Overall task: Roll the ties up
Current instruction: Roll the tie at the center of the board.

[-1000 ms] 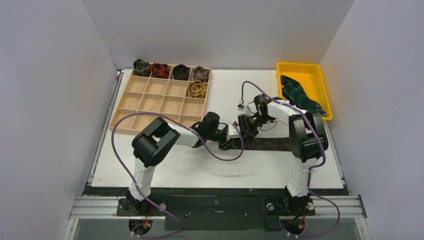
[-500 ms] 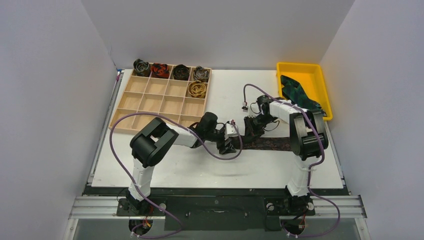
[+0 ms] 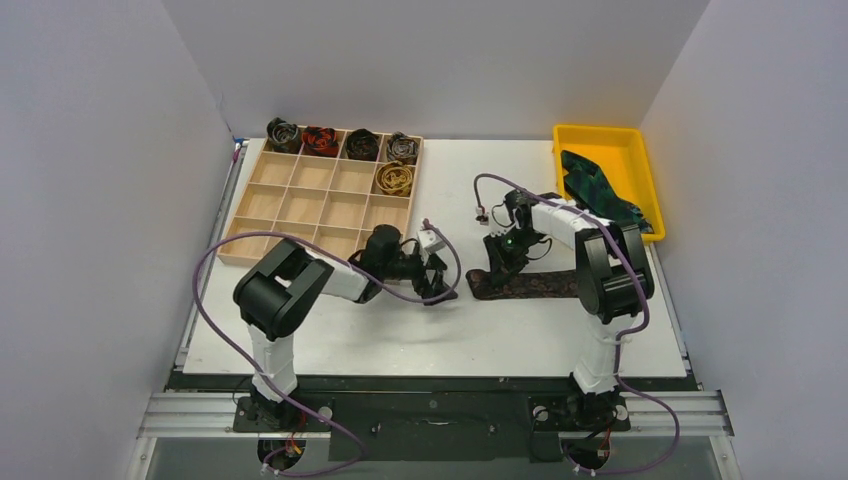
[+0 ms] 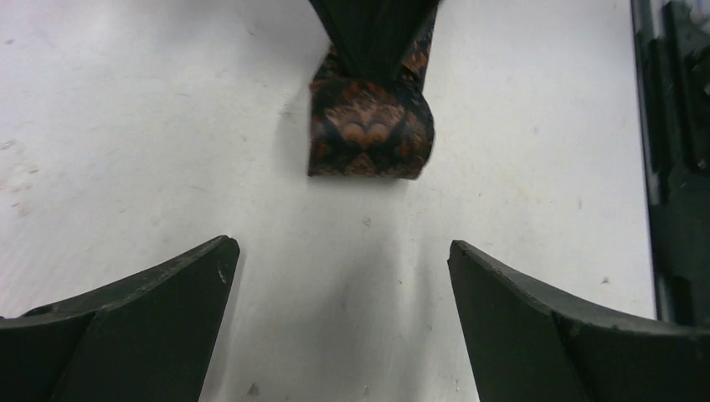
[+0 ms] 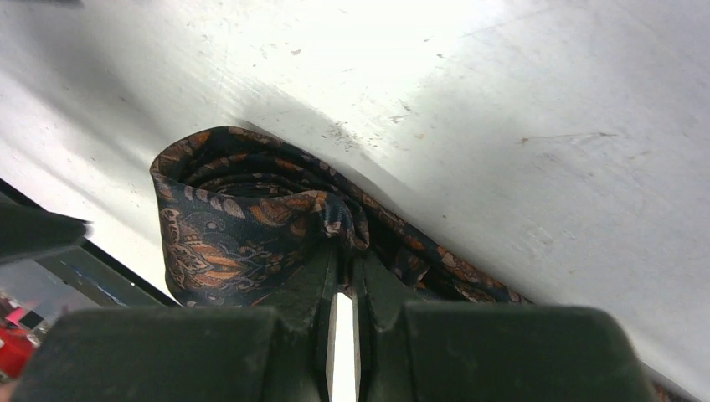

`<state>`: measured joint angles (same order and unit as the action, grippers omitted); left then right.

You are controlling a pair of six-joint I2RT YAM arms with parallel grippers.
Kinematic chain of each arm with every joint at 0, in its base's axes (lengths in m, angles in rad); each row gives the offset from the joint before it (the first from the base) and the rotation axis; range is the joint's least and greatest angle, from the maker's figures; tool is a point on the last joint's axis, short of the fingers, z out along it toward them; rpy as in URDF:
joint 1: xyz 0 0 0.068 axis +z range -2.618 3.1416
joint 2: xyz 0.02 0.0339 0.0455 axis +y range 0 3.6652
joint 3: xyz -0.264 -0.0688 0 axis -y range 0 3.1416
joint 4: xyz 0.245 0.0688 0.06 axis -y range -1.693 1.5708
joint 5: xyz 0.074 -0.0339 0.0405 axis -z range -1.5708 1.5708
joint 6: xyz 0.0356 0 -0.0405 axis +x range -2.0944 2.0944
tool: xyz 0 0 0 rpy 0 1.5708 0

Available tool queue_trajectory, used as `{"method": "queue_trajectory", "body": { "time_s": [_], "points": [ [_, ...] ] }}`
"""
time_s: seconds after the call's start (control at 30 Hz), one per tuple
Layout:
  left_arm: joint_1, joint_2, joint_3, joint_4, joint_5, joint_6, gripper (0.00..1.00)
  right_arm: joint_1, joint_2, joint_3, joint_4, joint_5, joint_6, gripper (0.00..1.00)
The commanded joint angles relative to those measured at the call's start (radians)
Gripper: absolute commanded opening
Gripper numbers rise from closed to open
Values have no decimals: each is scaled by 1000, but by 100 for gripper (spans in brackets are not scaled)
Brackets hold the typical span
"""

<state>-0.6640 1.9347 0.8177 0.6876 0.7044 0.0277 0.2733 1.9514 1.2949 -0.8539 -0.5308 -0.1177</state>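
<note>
A dark brown tie with an orange pattern (image 3: 535, 288) lies flat on the white table, its left end turned into a small roll (image 4: 371, 126). My right gripper (image 3: 497, 262) comes down onto that roll. In the right wrist view it is shut (image 5: 345, 247), pinching a bunched fold of the tie (image 5: 234, 226) at the roll's right end, where it meets the flat length. My left gripper (image 3: 438, 287) sits just left of the roll, apart from it. It is open wide (image 4: 341, 244), with only bare table between its fingers.
A wooden compartment tray (image 3: 300, 205) stands at the back left with several rolled ties, among them a gold coil (image 3: 393, 178). A yellow bin (image 3: 645, 165) at the back right holds a green-blue tie (image 3: 595, 185). Purple cables loop over both arms.
My left gripper has opened and drawn back to the left, away from the tie's rolled end. My right gripper has come down and shut on the roll.
</note>
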Motion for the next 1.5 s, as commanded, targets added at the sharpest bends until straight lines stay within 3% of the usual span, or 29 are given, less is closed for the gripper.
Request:
{"method": "queue_trajectory", "body": {
  "time_s": [0.0,0.1,0.17,0.23,0.33,0.4,0.43,0.5,0.67,0.87,1.07,1.47],
  "points": [
    [62,-122,21,122,43,-188,97,51,-2,-44,31,103,-77,0],
    [2,-228,51,-196,-162,121,97,68,-4,-40,38,93,-89,0],
    [-30,-316,30,-238,-261,219,97,77,-2,-35,39,80,-95,0],
    [-16,-370,-14,-196,-255,211,97,85,-3,-35,37,70,-107,0],
    [15,-396,-49,-117,-349,8,97,99,-7,-40,39,63,-133,0],
    [43,-381,25,-303,-208,1,97,107,-14,-46,45,61,-145,0],
    [49,-360,39,-320,-154,-1,97,109,-15,-51,49,60,-145,0],
    [47,-357,12,-262,-97,-17,96,113,-21,-56,65,62,-134,0],
    [-68,-358,-193,57,-258,31,97,117,-64,-78,88,59,-99,0],
    [-113,-207,-228,272,-320,4,96,116,-149,-107,79,2,-34,0],
    [-128,-142,-248,362,-286,36,97,115,-197,-163,82,-64,43,0],
    [-188,-40,-221,443,-220,8,97,-14,-15,-177,138,-41,13,0]
  ]
}}
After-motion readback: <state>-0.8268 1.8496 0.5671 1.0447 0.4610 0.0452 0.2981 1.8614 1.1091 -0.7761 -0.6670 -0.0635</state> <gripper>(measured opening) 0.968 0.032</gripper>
